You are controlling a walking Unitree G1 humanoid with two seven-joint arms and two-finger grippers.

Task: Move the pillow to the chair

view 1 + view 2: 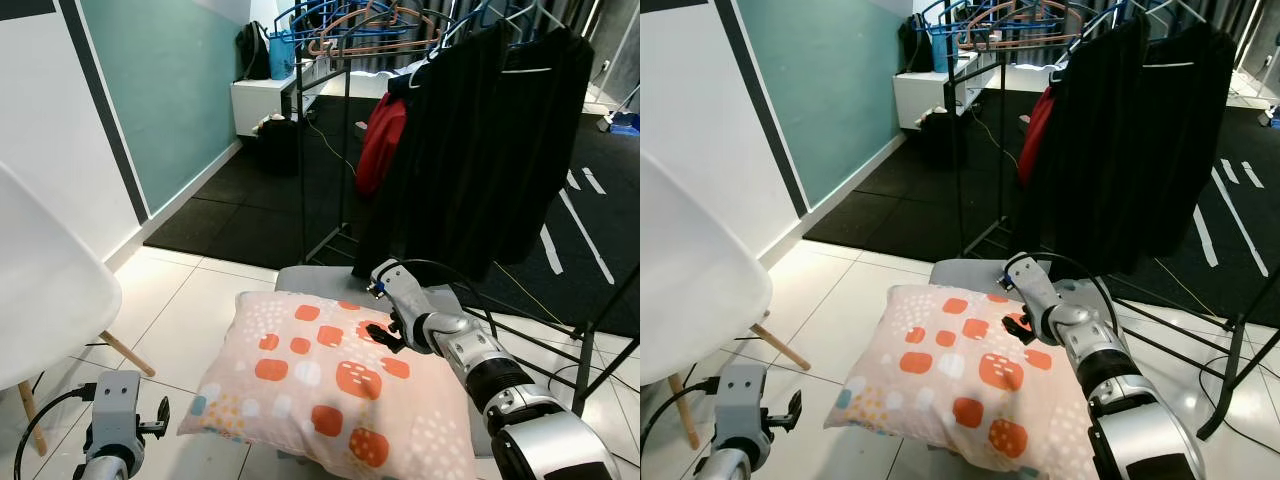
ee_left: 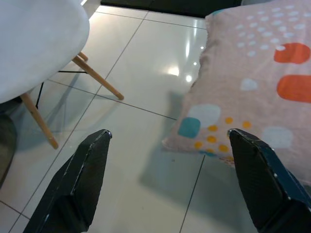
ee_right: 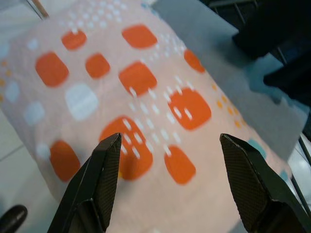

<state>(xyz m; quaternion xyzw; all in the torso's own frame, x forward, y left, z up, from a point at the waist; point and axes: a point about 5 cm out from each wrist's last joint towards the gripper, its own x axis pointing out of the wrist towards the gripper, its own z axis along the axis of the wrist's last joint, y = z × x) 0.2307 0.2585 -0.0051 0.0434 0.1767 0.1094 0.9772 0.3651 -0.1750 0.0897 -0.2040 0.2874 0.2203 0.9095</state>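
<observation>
The pillow [image 1: 320, 380], pink with orange and white patches, lies on a raised grey seat [image 1: 300, 278] in front of me. At my left stands the white chair [image 1: 40, 290] with wooden legs [image 2: 97, 77]. My right gripper [image 1: 385, 335] hovers just over the pillow's far half. Its fingers are open in the right wrist view [image 3: 170, 137], with nothing between them. My left gripper [image 1: 160, 415] hangs well above the floor between the chair and the pillow's near left corner [image 2: 194, 128]. It is open [image 2: 169, 132] over bare tile.
A metal clothes rack [image 1: 303, 150] with black garments [image 1: 490, 140] and a red one [image 1: 382, 130] stands right behind the pillow. Its base bars [image 1: 600, 350] run along the floor at the right. Black carpet [image 1: 240, 210] starts beyond the white tiles.
</observation>
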